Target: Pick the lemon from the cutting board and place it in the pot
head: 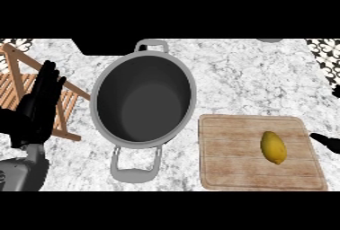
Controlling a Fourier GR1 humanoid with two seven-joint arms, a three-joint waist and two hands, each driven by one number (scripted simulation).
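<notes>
Sitting untouched: lemon (274, 147) on cutting board (261, 152), about 4 o'clock from pot (143, 103). Left robot hand (38, 105) resting at 9 o'clock, fingers straight, holding nothing. Right robot hand (327, 140) barely peeking in at 3 o'clock, can't tell its fingers. Risk imo: oval, smooth lemon rolls off flat wood-grain board if nudged sideways. Pot grey metal, round, two loop handles; marble-look desk (259, 76).

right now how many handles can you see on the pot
2. One handle sticks out at the far end of the pot, toward the top of the view; the other handle is at the near end, beside the cutting board. None looks hidden.
</notes>
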